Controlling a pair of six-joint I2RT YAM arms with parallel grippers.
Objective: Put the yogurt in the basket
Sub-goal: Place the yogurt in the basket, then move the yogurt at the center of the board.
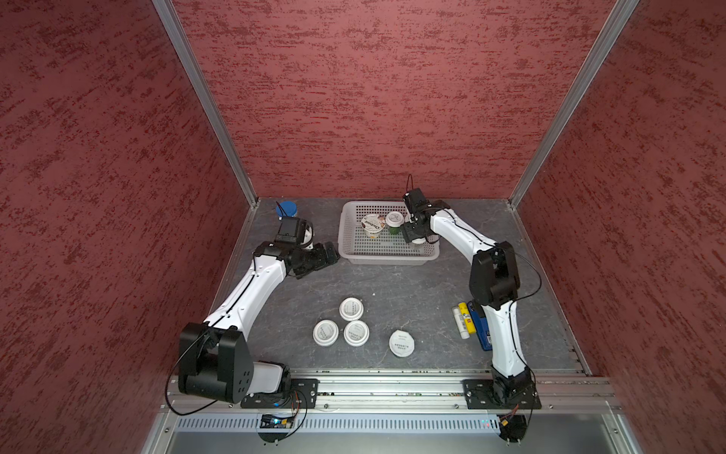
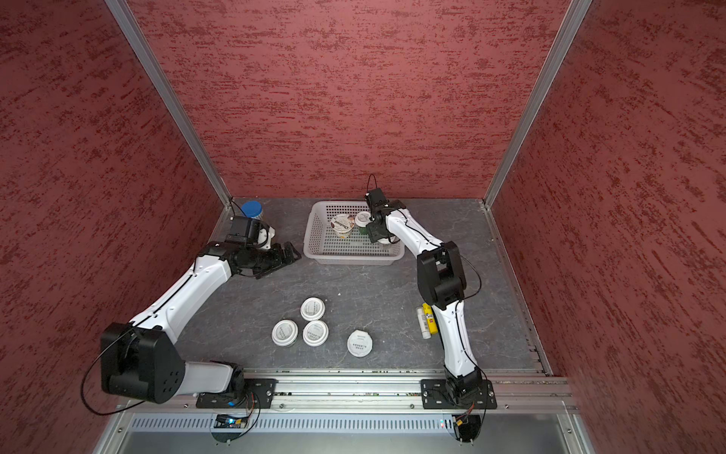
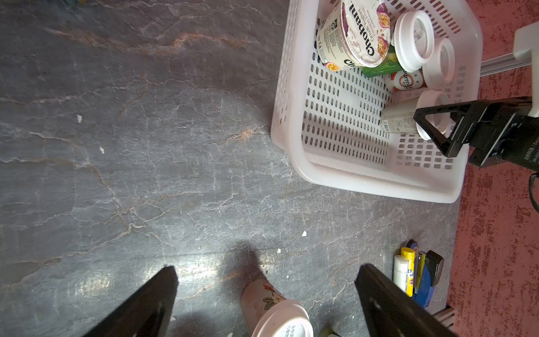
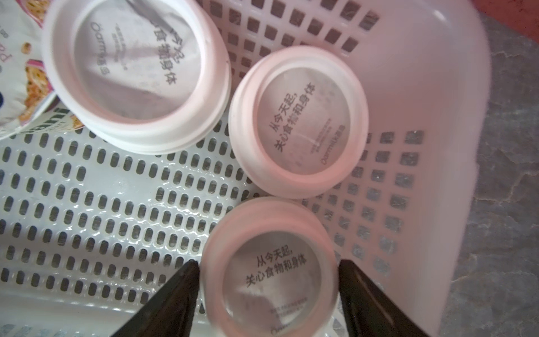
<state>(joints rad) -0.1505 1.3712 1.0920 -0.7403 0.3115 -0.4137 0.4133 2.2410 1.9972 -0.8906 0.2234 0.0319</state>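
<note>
The pale mesh basket [image 1: 387, 261] [image 2: 353, 259] stands at the back of the table. Inside it are the Chobani yogurt [image 1: 372, 225] [image 3: 358, 32] and white-lidded cups [image 4: 297, 122]. My right gripper [image 4: 269, 262] reaches down into the basket's right end, shut on a white-lidded yogurt cup [image 4: 271, 280] with a finger against each side of its lid. Several more yogurt cups [image 1: 351, 308] [image 1: 401, 342] stand upright on the front of the table. My left gripper [image 3: 268, 267] [image 1: 328, 253] is raised, left of the basket, open. A flower-printed cup [image 3: 274, 309] stands below its fingers, untouched.
A clear tube with a blue cap [image 1: 286, 208] stands in the back left corner, behind the left wrist. Yellow and white sticks [image 1: 463, 320] and a blue item lie by the right arm. Red textured walls close three sides.
</note>
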